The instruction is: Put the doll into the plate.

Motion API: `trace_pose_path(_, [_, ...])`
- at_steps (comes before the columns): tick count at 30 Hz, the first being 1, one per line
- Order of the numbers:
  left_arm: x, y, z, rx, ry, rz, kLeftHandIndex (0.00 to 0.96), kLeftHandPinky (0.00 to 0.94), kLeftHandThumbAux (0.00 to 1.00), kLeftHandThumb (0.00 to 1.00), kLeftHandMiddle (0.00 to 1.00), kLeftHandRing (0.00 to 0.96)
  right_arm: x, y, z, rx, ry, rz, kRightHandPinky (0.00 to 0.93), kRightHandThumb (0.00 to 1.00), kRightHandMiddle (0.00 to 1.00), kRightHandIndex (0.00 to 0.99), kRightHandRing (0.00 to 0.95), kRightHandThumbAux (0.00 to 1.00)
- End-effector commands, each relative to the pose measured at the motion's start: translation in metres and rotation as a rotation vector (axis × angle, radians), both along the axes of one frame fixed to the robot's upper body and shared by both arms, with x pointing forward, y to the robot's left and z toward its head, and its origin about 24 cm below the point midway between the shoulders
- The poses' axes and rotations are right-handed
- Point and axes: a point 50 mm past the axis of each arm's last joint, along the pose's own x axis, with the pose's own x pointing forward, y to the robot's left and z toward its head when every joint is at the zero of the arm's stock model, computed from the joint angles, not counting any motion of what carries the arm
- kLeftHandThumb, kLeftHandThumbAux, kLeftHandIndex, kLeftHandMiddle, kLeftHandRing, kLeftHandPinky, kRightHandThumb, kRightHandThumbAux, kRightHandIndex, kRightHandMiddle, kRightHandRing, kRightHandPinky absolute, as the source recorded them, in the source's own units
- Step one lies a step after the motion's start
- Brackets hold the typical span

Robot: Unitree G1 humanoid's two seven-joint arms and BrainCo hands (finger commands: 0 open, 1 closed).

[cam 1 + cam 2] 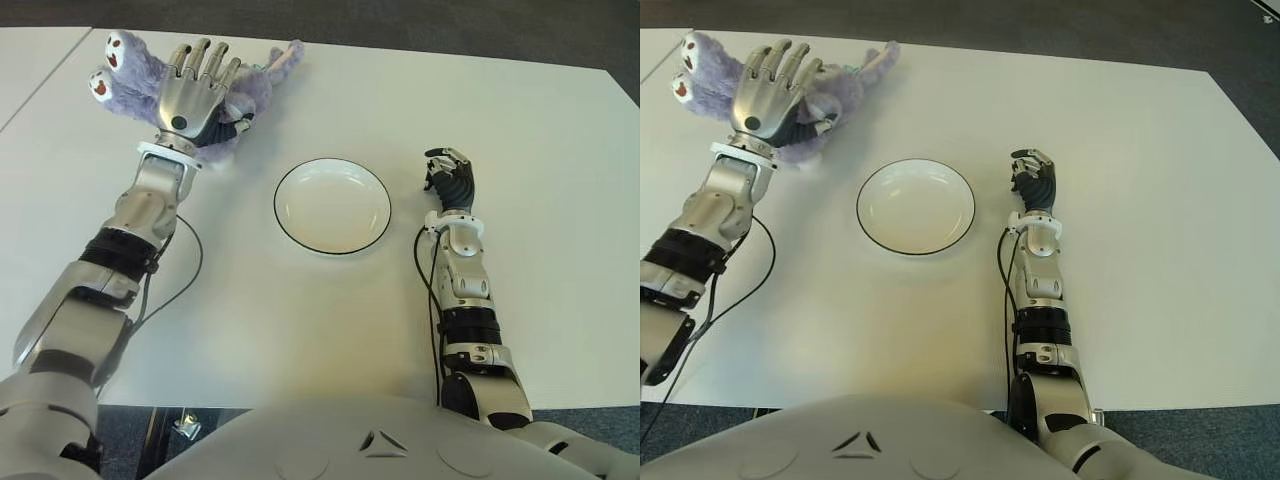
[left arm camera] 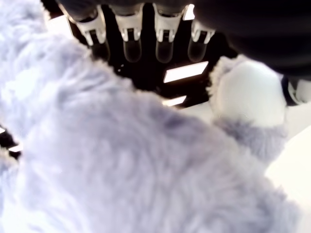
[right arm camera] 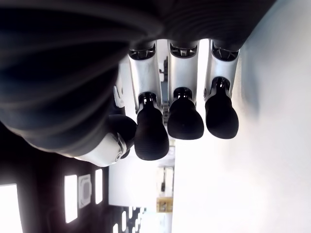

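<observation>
The doll [image 1: 120, 78] is a fluffy lilac plush lying at the far left of the white table [image 1: 300, 330], its feet pointing left and an arm trailing right. My left hand [image 1: 195, 88] is spread flat over its body, fingers straight and not closed around it. In the left wrist view the fur of the doll [image 2: 121, 170] fills the picture below the extended fingers [image 2: 132, 46]. The white plate [image 1: 332, 205] with a dark rim stands empty in the middle, to the right of and nearer than the doll. My right hand [image 1: 450, 178] shows right of the plate, fingers [image 3: 184, 119] curled on nothing.
A black cable [image 1: 192, 268] loops on the table beside my left forearm. The table's far edge runs just behind the doll, and its near edge lies close to my body. Dark floor surrounds the table.
</observation>
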Motion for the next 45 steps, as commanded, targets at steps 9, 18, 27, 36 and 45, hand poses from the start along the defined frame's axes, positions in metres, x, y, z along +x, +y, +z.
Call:
trace_pose_path(9, [0.019, 0.001, -0.008, 0.069, 0.094, 0.102, 0.000, 0.000, 0.144, 0.210, 0.000, 0.000, -0.009, 0.000, -0.026, 0.021, 0.102, -0.006, 0.719, 0.710, 0.777, 0.441, 0.786, 0.718])
trace_pose_path(18, [0.025, 0.000, -0.010, 0.008, 0.184, 0.183, 0.000, 0.000, 0.137, 0.194, 0.000, 0.000, -0.009, 0.000, -0.026, 0.027, 0.103, -0.010, 0.711, 0.711, 0.773, 0.441, 0.783, 0.718])
trace_pose_path(27, [0.027, -0.003, -0.013, -0.125, 0.287, 0.287, 0.000, 0.000, 0.144, 0.214, 0.000, 0.000, -0.010, 0.000, -0.026, 0.023, 0.098, -0.012, 0.713, 0.711, 0.775, 0.441, 0.783, 0.717])
trace_pose_path(36, [0.026, -0.006, -0.015, -0.182, 0.338, 0.352, 0.000, 0.000, 0.141, 0.202, 0.000, 0.000, -0.010, -0.001, -0.025, 0.026, 0.096, -0.011, 0.712, 0.710, 0.779, 0.441, 0.787, 0.718])
trace_pose_path(45, [0.026, -0.005, -0.019, -0.202, 0.387, 0.432, 0.000, 0.000, 0.141, 0.163, 0.000, 0.000, -0.010, -0.002, -0.025, 0.031, 0.096, -0.010, 0.713, 0.710, 0.775, 0.441, 0.783, 0.718])
